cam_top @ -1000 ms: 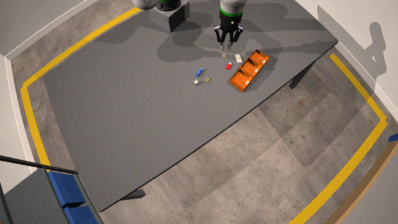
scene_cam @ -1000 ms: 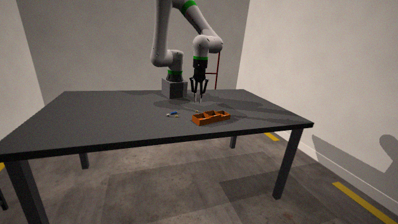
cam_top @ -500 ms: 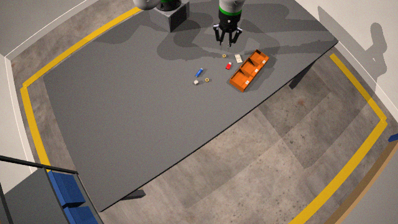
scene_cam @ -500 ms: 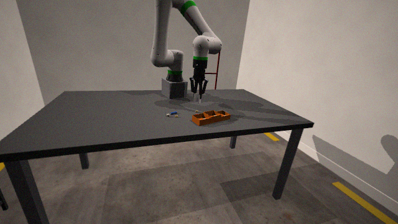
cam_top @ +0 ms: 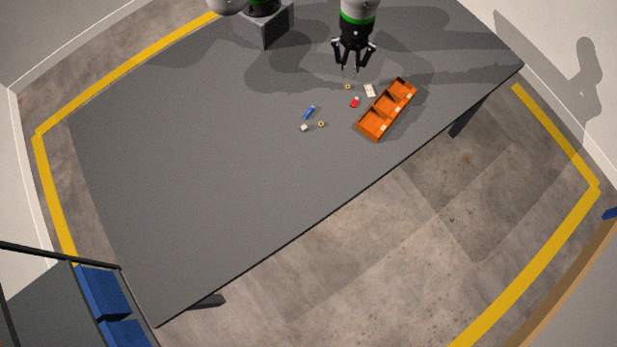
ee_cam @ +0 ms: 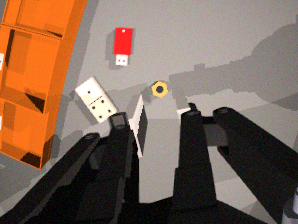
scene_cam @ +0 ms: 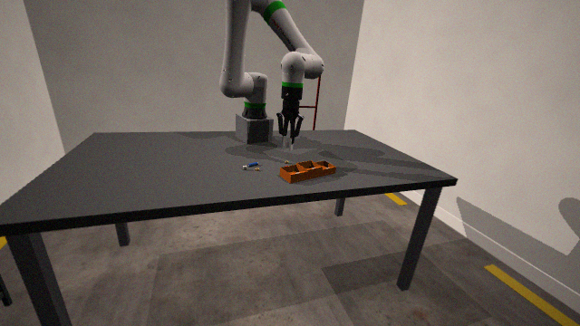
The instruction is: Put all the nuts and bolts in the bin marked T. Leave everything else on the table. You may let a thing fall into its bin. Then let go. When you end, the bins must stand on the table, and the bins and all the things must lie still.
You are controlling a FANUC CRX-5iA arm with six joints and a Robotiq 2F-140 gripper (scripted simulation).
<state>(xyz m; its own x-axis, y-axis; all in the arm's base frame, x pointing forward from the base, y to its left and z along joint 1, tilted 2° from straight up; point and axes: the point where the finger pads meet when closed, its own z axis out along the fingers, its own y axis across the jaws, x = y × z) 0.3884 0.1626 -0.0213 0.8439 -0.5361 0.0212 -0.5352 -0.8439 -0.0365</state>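
Observation:
A small brass nut [cam_top: 347,87] lies on the dark table just below my gripper [cam_top: 349,72]; in the wrist view the nut [ee_cam: 158,88] sits just ahead of my fingertips. My gripper hangs above the table, fingers a little apart, with nothing between them. A second nut [cam_top: 320,123] and a blue cylinder [cam_top: 308,112] lie further left. The orange three-compartment bin [cam_top: 387,108] stands to the right, and it also shows in the wrist view [ee_cam: 40,50]. Its labels are too small to read, so I cannot tell which compartment is T.
A red USB stick [cam_top: 354,101], a white domino [cam_top: 369,90] and a small white die [cam_top: 304,127] lie among the parts. The domino [ee_cam: 97,99] is close to my left finger. The robot base block [cam_top: 262,24] stands at the back.

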